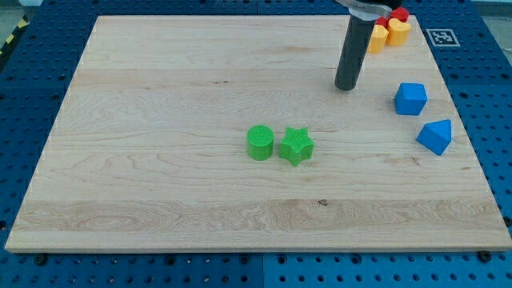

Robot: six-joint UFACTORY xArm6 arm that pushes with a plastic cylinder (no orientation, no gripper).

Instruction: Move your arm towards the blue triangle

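Nearest the view's bottom, the wooden worktop (160, 200) lies bare across its near strip, resting on a blue perforated base (24, 88). A little farther in, around the middle, a green cylinder (260, 142) stands just left of a green star (296, 146), the two almost touching. Out to the right at much the same depth sits the blue triangle (435, 136), close to the worktop's right edge. Just beyond it, slightly to its left, is a blue cube (410, 98), near the triangle but apart from it. Farther in again, my tip (346, 86) rests on the wood, left of the blue cube and well apart from both blue blocks; the blue triangle lies to its right and nearer. The arm carries no end effector, only the dark rod (352, 52), so there is nothing to be released or clenched. At the far right corner, a yellow block (398, 32) and another yellow block (376, 38) huddle together beside the rod, with a red block (398, 14) behind them, partly hidden, its shape unclear.
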